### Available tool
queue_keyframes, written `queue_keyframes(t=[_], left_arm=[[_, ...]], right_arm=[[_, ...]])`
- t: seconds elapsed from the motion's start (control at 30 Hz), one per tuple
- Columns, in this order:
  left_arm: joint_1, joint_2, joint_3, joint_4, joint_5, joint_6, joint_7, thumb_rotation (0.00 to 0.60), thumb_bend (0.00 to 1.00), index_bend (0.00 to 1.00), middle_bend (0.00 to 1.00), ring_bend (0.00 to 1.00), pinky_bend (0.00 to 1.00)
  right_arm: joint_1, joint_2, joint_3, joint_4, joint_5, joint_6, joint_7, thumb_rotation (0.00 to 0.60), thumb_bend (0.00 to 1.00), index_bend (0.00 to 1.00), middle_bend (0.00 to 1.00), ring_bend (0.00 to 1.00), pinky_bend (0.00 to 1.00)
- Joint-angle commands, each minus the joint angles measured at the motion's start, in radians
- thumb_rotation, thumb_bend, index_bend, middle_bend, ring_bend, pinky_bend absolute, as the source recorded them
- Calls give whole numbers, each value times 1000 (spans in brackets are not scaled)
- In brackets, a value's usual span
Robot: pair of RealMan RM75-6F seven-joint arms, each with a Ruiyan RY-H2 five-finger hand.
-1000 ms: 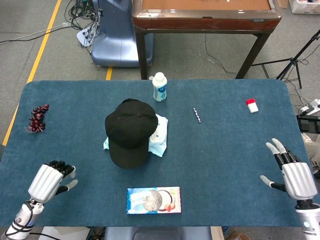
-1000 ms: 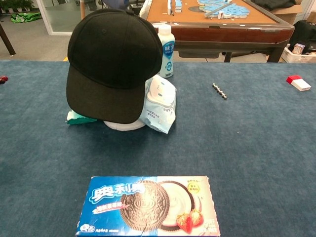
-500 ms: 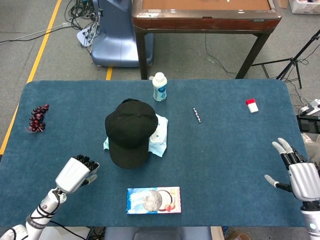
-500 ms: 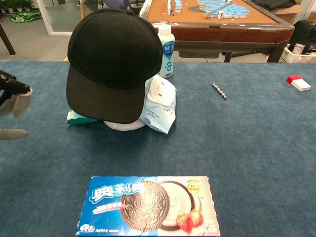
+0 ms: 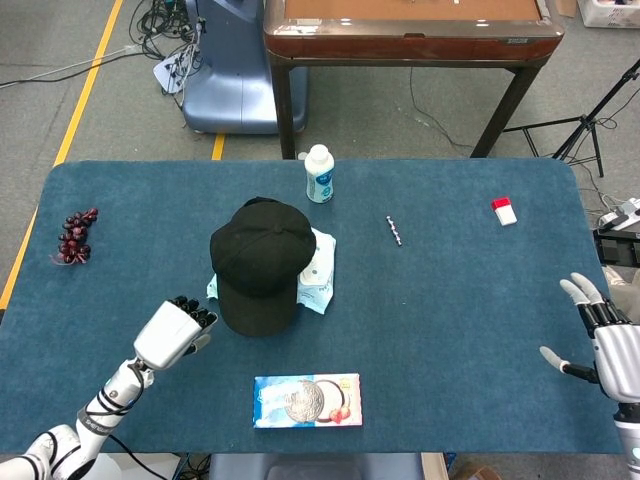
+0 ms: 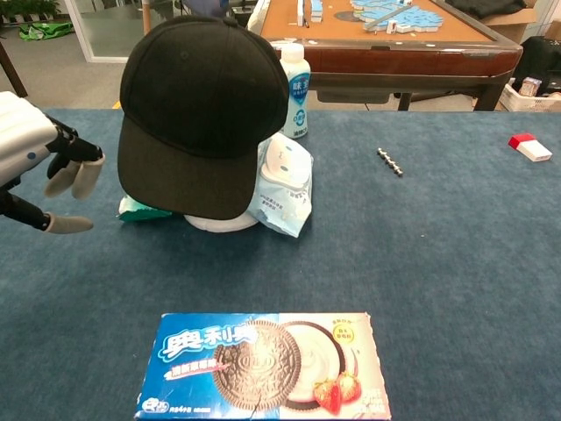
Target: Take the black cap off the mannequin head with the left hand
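Observation:
The black cap [image 5: 259, 262] [image 6: 195, 105] sits on the mannequin head, its brim toward me; only the head's white base [image 6: 219, 222] shows under it in the chest view. My left hand [image 5: 174, 331] [image 6: 39, 151] hovers just left of the brim, fingers apart and holding nothing, a short gap from the cap. My right hand [image 5: 607, 342] is open near the table's right front edge, far from the cap.
A white pouch [image 6: 282, 184] leans against the cap's right side, with a green packet [image 6: 140, 209] under the left. A white bottle [image 5: 319, 173] stands behind. An Oreo box [image 5: 306, 400] lies in front. Grapes [image 5: 74, 236] at far left, a metal bit [image 5: 394, 230] and red-white block [image 5: 504, 210] to the right.
My left hand has moved right and forward from the table's left front corner to just beside the cap's brim. My right hand has drifted slightly right and back toward the edge.

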Motion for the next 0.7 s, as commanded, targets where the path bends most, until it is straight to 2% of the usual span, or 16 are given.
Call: queue_keyframes(t=[0.03,0.2,0.7], left_arm=[[-10,-16,6,18,9,20,-16,600,50,696,813,675,737],[-26,-32,16,32,25,44,-19,600,50,715,833,693,756],[-81,-71,22,51,17,17,17,600,50,717,837,696,757]], right_arm=[[0,2,0,0,0,-1,3,600,82,77,107,170,383],[-2,5,2,1,3,-2,12,600,82,77,107,170,384],[-9,14,8,4,9,6,41,600,82,77,107,170,384]])
